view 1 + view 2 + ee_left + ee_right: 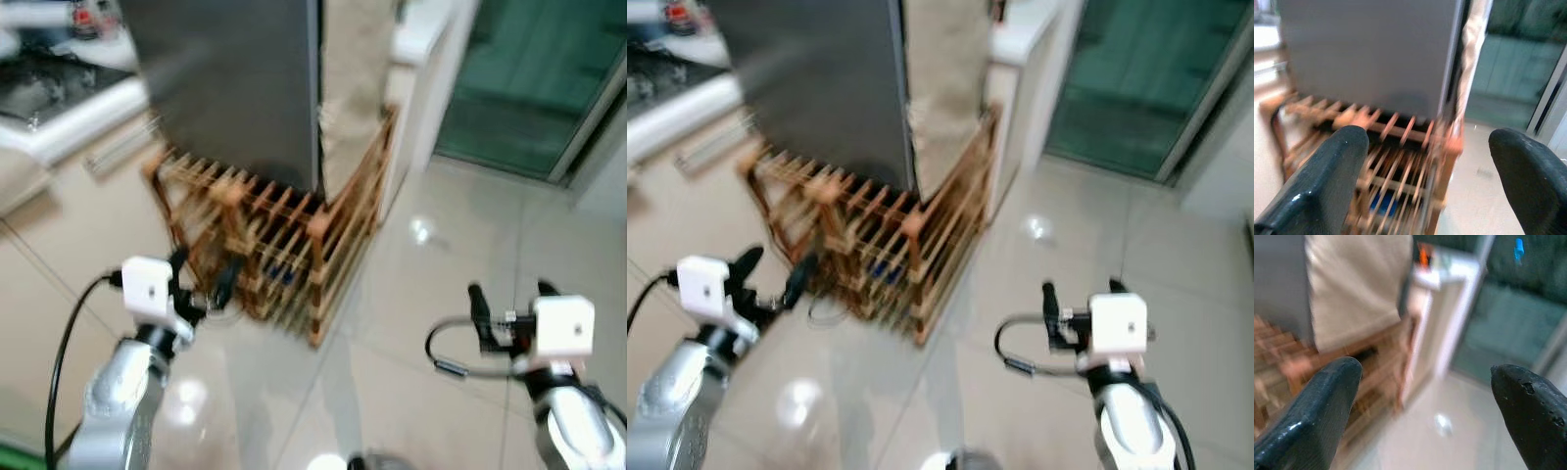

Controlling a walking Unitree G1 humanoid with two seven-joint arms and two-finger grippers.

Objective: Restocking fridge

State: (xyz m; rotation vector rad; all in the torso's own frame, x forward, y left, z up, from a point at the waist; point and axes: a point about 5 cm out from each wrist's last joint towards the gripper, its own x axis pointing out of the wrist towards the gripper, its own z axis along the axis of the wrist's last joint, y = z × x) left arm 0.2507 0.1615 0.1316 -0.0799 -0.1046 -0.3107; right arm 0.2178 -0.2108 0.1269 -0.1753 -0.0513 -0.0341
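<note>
While views blur, grey fridge (pixel 235 88) stands at far left of tiled floor (pixel 441 294), door shut, wooden slatted rack (pixel 284 245) around its base. Left gripper (pixel 203 276) spread, empty, near rack. Right gripper (pixel 511 299) spread, empty, over bare floor.

All four views are bright but smeared by motion blur. White glare spots shine on the glossy floor (pixel 421 231).

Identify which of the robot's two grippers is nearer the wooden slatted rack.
The left gripper: its open fingers point toward the wooden slatted rack, while the right gripper hangs over bare floor tiles, well apart from it.
</note>
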